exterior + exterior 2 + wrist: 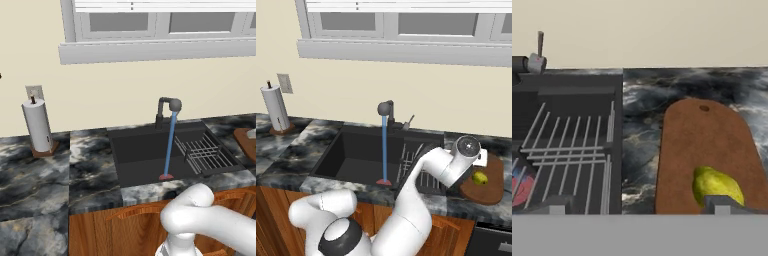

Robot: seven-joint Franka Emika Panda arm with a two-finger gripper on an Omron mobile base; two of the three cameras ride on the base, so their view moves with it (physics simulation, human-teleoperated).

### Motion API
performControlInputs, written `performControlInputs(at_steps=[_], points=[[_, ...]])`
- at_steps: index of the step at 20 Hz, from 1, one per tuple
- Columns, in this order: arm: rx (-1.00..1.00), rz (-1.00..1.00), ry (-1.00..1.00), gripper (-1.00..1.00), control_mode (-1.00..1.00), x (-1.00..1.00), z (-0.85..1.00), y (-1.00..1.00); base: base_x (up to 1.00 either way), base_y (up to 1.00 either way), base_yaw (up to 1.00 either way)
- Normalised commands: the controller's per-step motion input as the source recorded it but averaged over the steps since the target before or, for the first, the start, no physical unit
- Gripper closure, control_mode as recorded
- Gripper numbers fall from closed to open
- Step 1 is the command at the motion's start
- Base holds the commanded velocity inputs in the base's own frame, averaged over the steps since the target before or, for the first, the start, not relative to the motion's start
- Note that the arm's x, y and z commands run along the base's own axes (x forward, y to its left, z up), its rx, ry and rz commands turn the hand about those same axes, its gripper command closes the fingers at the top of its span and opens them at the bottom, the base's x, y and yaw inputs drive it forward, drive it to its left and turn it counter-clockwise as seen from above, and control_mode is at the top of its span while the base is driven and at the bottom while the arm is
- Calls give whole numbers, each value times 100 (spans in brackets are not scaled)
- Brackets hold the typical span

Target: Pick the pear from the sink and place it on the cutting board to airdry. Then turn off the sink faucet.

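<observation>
Pear lies on cutting board, right of sink | gripper above board, fingertips wide apart, holding nothing | faucet running w/ blue stream

No readable text or labels

A glossy white robot arm of rounded, tube-like segments fills the lower frame, with dark grey round caps at its joints and small dark tool tips.
</observation>
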Motion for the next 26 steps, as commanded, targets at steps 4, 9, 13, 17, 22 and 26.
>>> performControlInputs(at_steps=[4,9,13,17,22,26], points=[[-3,28,-14,-100,-100,-30,24,43,0,0,0],[-3,31,-12,-100,-100,-16,37,31,0,0,0],[-5,25,-11,-100,-100,-14,42,35,0,0,0],[-5,14,-11,-100,-100,-29,36,23,0,0,0],[-2,7,-4,-100,-100,-29,11,26,0,0,0],[-2,11,0,-100,-100,-7,2,36,0,0,0]])
